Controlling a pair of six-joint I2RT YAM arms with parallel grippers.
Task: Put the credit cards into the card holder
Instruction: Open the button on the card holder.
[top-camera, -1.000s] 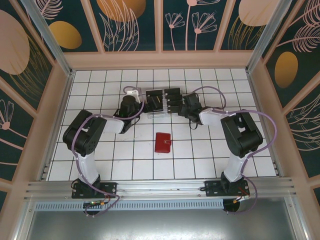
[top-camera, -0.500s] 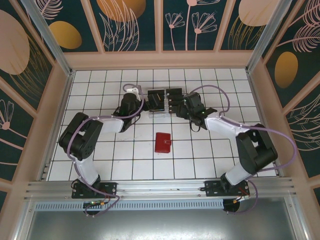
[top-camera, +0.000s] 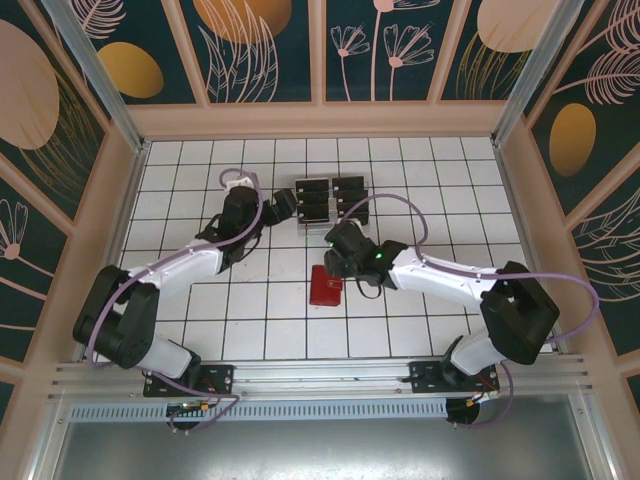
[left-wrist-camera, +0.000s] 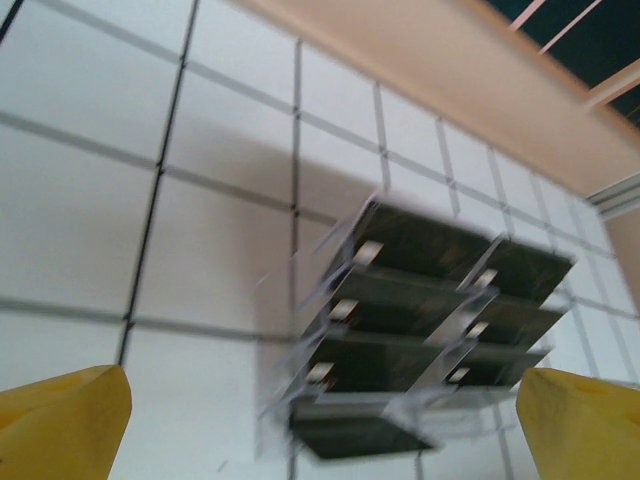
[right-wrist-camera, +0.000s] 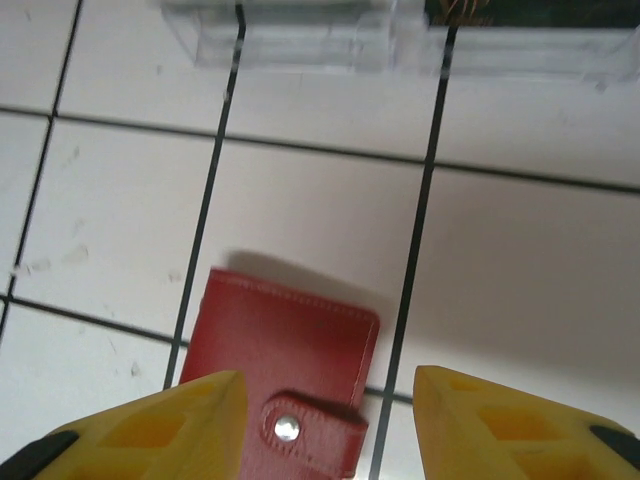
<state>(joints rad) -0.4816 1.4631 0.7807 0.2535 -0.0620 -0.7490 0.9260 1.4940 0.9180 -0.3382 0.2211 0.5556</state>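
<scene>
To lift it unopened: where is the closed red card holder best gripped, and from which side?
From straight above, pinching the card holder across its left and right edges in the right wrist view: it lies flat and closed, and pressure there probably keeps the snap tab shut.

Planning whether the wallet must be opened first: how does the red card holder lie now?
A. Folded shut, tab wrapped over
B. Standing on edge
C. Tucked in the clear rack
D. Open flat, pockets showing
A: in the right wrist view the card holder lies folded shut on the tiles, its snap tab wrapped over the front.
</scene>
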